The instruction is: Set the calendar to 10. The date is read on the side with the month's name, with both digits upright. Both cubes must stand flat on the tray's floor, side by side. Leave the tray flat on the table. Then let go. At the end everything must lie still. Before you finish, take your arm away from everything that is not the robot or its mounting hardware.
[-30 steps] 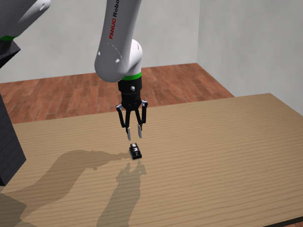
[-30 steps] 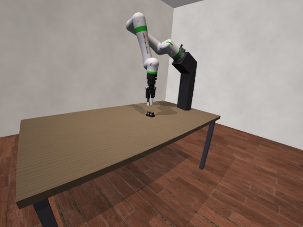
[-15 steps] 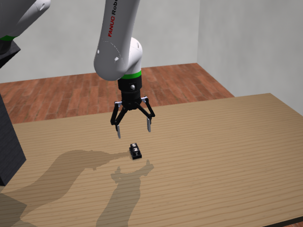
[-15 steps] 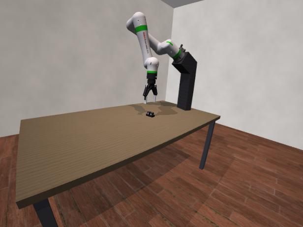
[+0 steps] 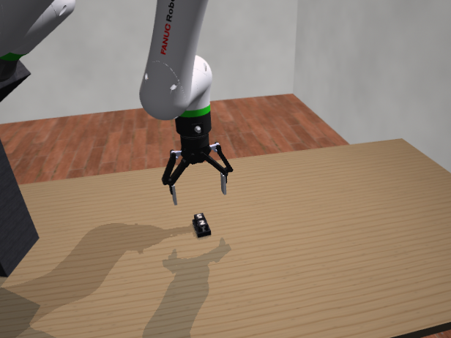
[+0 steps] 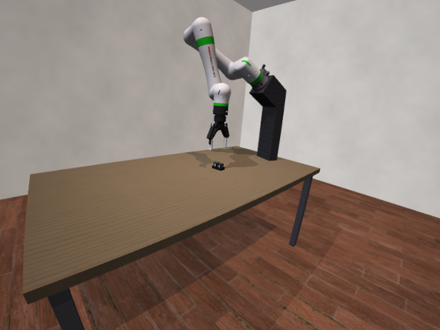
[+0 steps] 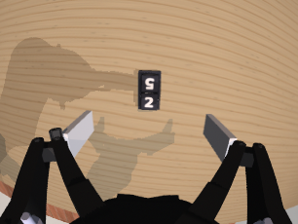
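Note:
The black calendar tray point(image 5: 195, 227) point(image 6: 218, 168) sits flat on the wooden table point(image 5: 311, 227) with two black cubes side by side in it. In the wrist view the cubes' top faces show a white 5 point(image 7: 149, 83) and a white 2 point(image 7: 149, 102). The side with the month's name is too small to read in any view. My gripper point(image 5: 198, 194) point(image 6: 218, 143) point(image 7: 148, 123) is open and empty. It hangs well above the tray, a little behind it in the top view.
The arm's black pedestal point(image 6: 270, 121) point(image 5: 11, 219) stands at the table's far corner. The arm's shadow falls on the table beside the tray. The table's edges are far from the tray.

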Action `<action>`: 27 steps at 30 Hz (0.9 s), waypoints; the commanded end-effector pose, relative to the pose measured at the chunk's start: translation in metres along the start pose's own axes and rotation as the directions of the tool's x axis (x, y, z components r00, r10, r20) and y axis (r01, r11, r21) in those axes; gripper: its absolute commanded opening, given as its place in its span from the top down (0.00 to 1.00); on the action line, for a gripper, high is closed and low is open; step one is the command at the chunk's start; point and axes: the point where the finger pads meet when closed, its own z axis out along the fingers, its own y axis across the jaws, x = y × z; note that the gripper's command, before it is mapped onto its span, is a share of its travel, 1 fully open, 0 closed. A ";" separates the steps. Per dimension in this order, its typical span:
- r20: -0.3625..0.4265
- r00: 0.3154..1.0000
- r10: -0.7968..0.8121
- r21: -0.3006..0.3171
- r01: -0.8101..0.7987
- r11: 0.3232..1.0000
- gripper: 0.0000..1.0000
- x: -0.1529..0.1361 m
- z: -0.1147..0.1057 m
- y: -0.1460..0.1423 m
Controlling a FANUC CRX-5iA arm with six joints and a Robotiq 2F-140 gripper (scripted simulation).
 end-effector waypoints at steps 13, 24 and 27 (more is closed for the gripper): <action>0.000 1.000 0.000 0.000 0.000 1.000 0.00 0.000 -0.033 0.000; 0.000 1.000 0.000 0.000 0.000 1.000 0.00 0.000 -0.056 0.000; 0.000 1.000 0.000 0.000 0.000 1.000 0.00 0.000 -0.056 0.000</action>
